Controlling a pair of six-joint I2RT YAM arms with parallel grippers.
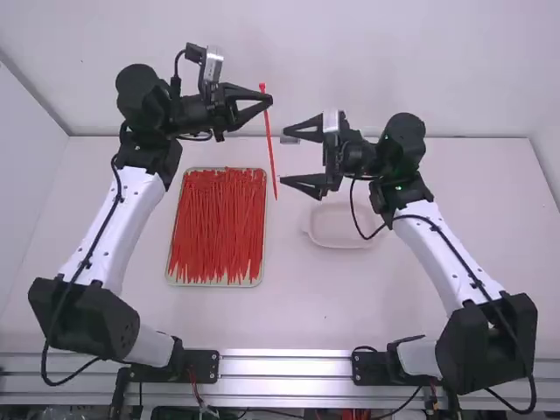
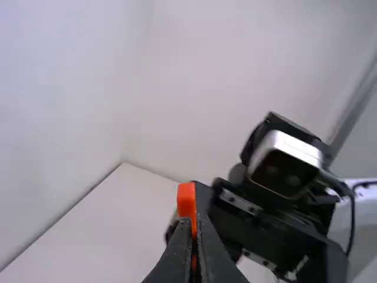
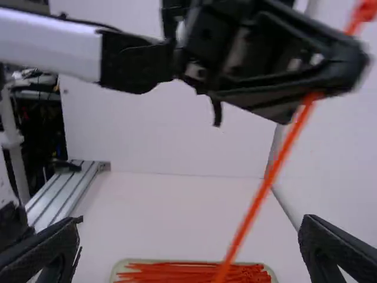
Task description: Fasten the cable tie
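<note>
My left black two-finger gripper (image 2: pixel 191 247) pinches the thin red plastic cable tie (image 1: pixel 270 144) by its head, aloft; my right black gripper (image 1: pixel 284 159) gapes just beside it. If the tail sways, I could miss it.

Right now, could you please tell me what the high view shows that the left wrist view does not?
High view adds: the tray of spare cable ties, the clear container, and the right gripper standing open. Left wrist view adds: the lens face of the right arm's wrist camera. Shared: the left gripper shut on the held cable tie, its head above the fingertips.
</note>
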